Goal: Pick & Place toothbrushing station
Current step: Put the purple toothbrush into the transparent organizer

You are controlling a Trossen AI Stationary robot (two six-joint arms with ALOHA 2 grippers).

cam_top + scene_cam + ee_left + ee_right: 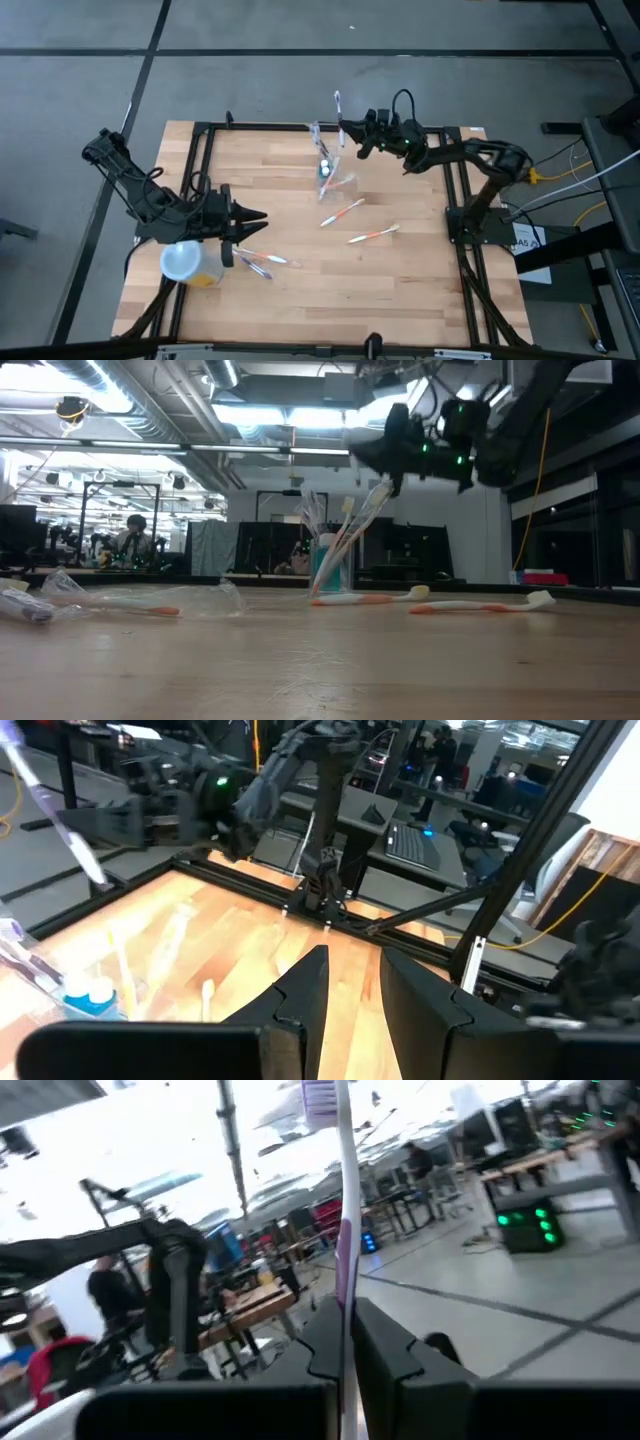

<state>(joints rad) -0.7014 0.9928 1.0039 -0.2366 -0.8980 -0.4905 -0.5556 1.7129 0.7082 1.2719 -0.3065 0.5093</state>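
1. The right pincer hangs up in the air over the far edge of the tabletop, its dark fingers pinching a slim toothbrush with a purple-and-white handle. In the right wrist view the shaft runs straight up between the two fingers.
2. The toothbrushing station, a small clear plastic cup with see-through walls, stands on the pale wood-plank tabletop near the middle of the far edge, just beside and under that pincer. A few thin brush handles poke out of it at angles, and there's something blue inside.
3. Two white toothbrushes with orange grips lie flat on the wood, a bit nearer the front than the cup and towards the right side.
4. The left pincer hovers by the left edge, its fingers spread with nothing in between.
5. Right next to it sits a yellow tub with a pale round lid. Crinkly clear wrappers with purple-handled brushes lie just beside the tub.
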